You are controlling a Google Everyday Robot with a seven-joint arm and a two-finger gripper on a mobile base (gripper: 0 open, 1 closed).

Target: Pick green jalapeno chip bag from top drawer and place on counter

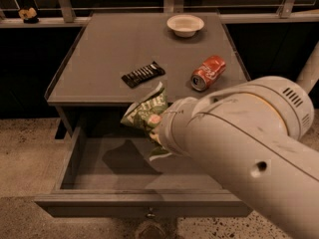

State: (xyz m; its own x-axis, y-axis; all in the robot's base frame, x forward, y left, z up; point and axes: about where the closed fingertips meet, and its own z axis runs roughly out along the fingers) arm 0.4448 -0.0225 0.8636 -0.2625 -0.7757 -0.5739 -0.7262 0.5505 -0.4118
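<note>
Claw (156,126), mostly hidden behind the white arm (239,148), pinches the green jalapeno chip bag (143,111) at mid-frame, above the open top drawer (69,159). It looks light, soft and slippery, likely best held by a crumpled edge.

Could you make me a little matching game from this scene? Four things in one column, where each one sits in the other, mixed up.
Things
1. bag
2. can
3. bowl
4. candy bar

Places
A. at the far edge of the counter
B. on its side, near the counter's right edge
C. held by the gripper above the open drawer
D. flat on the counter, left of the can

Pairs: 1-C, 2-B, 3-A, 4-D
</note>
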